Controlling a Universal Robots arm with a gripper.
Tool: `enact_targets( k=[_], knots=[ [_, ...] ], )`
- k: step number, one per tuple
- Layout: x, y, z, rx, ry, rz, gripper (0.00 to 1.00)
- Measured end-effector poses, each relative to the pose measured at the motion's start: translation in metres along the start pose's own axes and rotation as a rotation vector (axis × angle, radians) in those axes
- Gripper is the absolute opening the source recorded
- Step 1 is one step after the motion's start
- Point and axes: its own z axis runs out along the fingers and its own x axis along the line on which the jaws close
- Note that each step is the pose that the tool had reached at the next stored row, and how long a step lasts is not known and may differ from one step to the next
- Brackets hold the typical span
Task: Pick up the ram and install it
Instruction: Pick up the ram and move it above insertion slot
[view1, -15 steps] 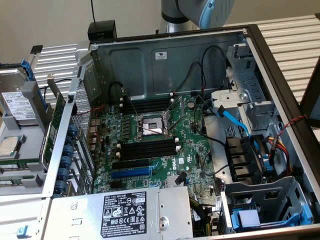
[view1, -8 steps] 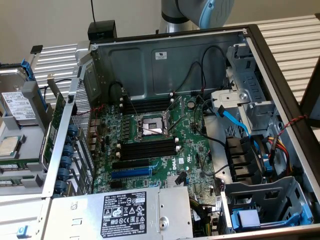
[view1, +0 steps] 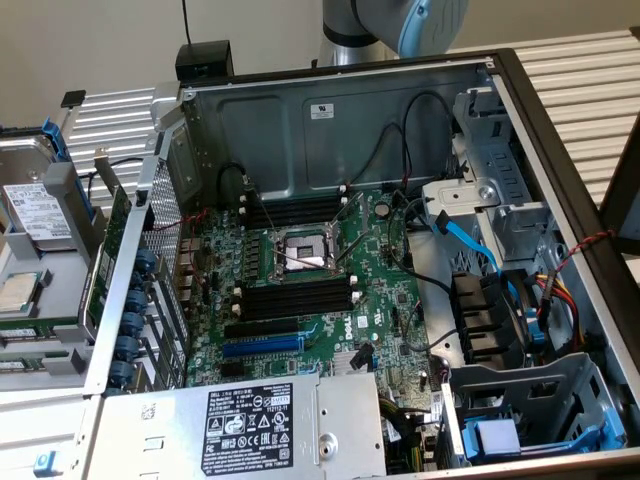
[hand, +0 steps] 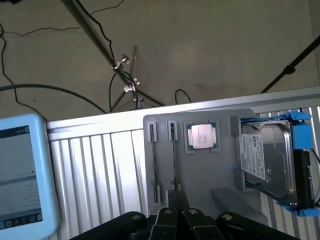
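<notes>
We see the ram (hand: 174, 155) standing on edge in its tray (hand: 225, 165) slot near the processor (hand: 202, 136), easy to pinch, while the gripper (hand: 176, 202) hangs above it, clenched on nothing.

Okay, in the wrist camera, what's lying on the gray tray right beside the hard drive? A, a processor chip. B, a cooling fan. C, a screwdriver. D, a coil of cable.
A: a square, silver-topped processor chip sits in a recess of the gray tray, next to the hard drive.
</notes>
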Motion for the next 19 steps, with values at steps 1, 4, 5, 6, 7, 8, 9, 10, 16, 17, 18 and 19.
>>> enact_targets(
  k=[1,4,5,6,7,8,9,10,16,17,18,19],
  knots=[
    [0.0000,-0.0001,0.0001,-0.0002,0.0008,-0.014,0.11],
    [0.0000,-0.0004,0.0005,-0.0010,0.0036,-0.056,0.11],
    [0.0000,-0.0005,0.0008,-0.0010,0.0048,-0.068,0.11],
    [0.0000,-0.0005,0.0012,-0.0008,0.0063,-0.081,0.11],
    [0.0000,-0.0005,0.0012,-0.0007,0.0081,-0.087,0.11],
    [0.0000,-0.0005,0.0012,-0.0007,0.0083,-0.087,0.11],
    [0.0000,-0.0005,0.0012,-0.0007,0.0084,-0.087,0.11],
    [0.0000,-0.0005,0.0012,-0.0007,0.0084,-0.087,0.11],
    [0.0000,-0.0005,0.0013,-0.0007,0.0084,-0.087,0.24],
    [0.0000,-0.0005,0.0015,-0.0006,0.0084,-0.087,0.30],
    [-0.0001,-0.0006,0.0023,-0.0005,0.0083,-0.088,0.30],
    [0.0000,-0.0006,0.0035,-0.0003,0.0083,-0.088,0.30]
  ],
)
